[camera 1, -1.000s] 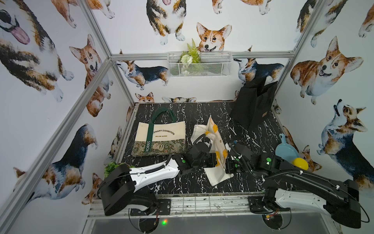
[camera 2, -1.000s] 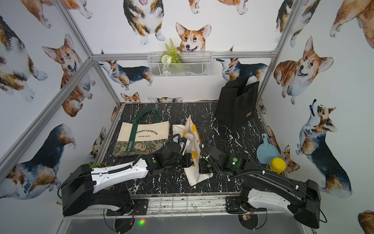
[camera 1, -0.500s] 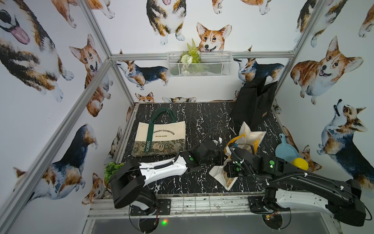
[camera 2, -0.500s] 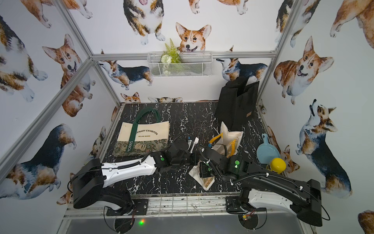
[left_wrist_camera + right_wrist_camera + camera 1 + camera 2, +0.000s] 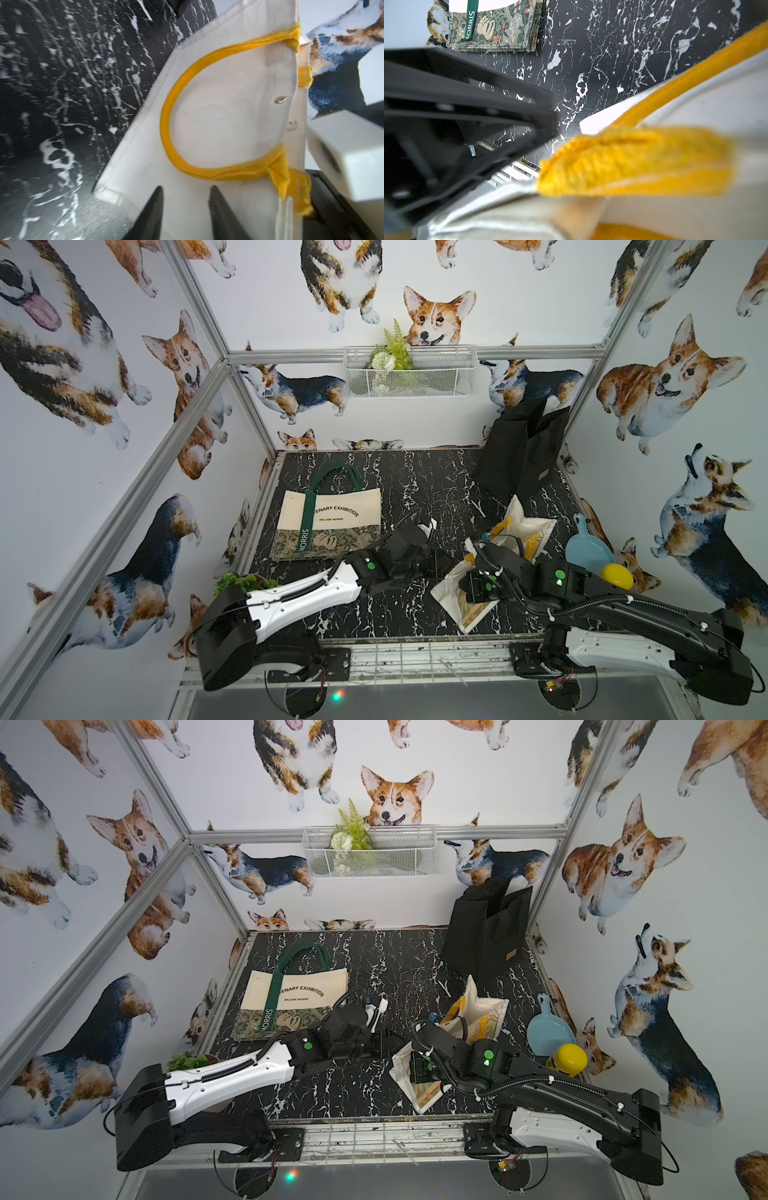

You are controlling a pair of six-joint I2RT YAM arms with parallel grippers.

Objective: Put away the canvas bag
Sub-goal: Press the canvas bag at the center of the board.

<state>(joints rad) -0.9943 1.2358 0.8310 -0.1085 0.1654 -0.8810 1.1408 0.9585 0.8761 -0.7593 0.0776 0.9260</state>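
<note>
At front right above the marble tabletop [image 5: 395,614], the cream canvas bag [image 5: 525,526] hangs held up; the right gripper [image 5: 473,591] is clamped on it. The left gripper [image 5: 186,188] has its jaws parted, just beside the fabric.

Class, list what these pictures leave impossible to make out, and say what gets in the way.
- Right gripper: its wrist and the canvas bag hide its jaws in both top views; blurred fabric covers them in the right wrist view.
- Green-handled tote: its strap covers the first printed word's start in both top views.
- Yellow-capped object: too small to identify in the top views.
</note>
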